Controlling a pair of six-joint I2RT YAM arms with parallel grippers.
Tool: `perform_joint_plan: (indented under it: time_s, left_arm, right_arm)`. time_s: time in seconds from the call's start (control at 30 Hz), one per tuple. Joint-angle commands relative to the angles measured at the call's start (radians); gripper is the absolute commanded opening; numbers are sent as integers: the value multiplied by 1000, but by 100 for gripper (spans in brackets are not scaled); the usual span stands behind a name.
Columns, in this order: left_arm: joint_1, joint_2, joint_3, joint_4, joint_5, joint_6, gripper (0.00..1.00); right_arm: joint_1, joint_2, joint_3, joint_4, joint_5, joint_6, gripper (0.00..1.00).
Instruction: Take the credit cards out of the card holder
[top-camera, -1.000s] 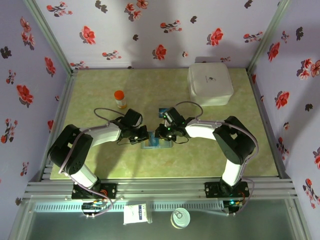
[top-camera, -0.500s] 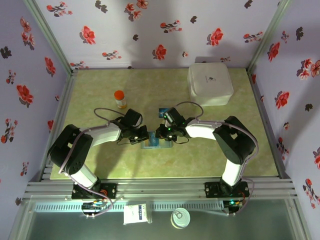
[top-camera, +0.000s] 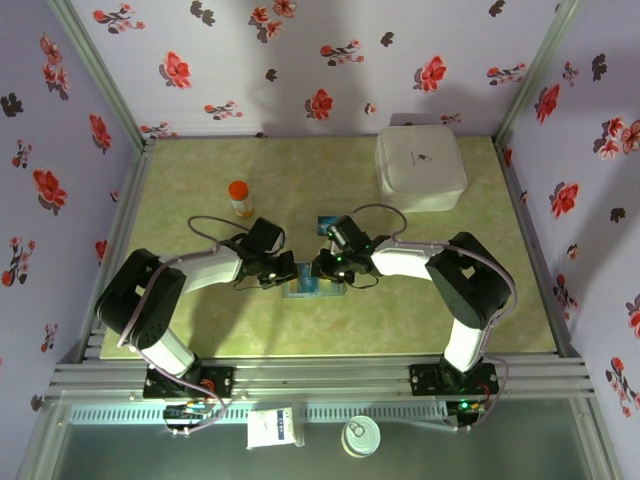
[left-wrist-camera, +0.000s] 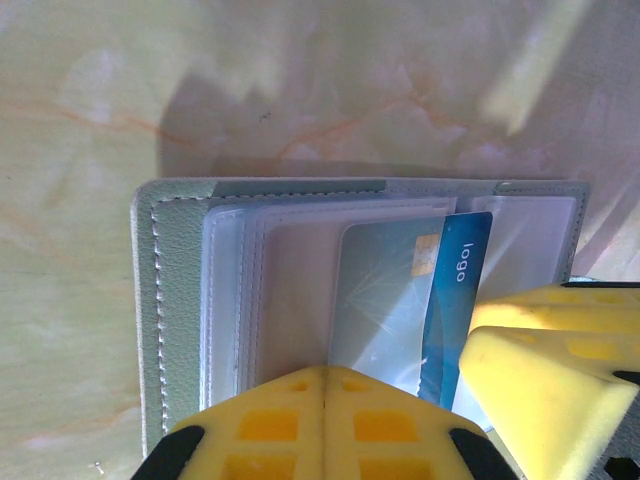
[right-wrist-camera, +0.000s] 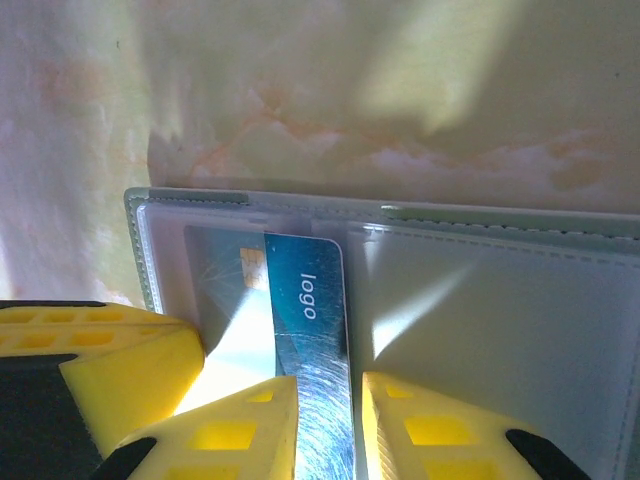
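Here, the card holder (left-wrist-camera: 175, 300) pockets a blue card (right-wrist-camera: 300, 290) — right gripper (right-wrist-camera: 328, 388) part open over it.

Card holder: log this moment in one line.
card holder open | left gripper shut over it | right gripper part open over blue card | card partly sleeved

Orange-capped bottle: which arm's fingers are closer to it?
Left. In the top view, the left fingers are down-right of the bottle, at the left edge of the card holder; the right fingers are farther right, over it.
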Motion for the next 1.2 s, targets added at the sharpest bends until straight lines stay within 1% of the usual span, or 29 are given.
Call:
perform_joint_plan:
  time_s: [0.0,0.27,0.6,0.87,1.17]
  left_arm:
    - [-5,16,-4,-40,-28,7,0]
    - [-5,14,-3,-41,-28,5,0]
    - [-5,16,-3,-38,-28,5,0]
    - [-4,15,10,-50,-29,11,0]
    - [-3,-1,12,-71,-33,22,0]
  right_arm:
    - [-7,-2,-19,4,-23,16,24]
    - [-7,-18,-54,84,-81,63,23]
    - [-9,-10,-79,173,-112,103,17]
    - [-25,-26,-109,169,-91,95,11]
    - [-44,-83,-159,114,-64,70,10]
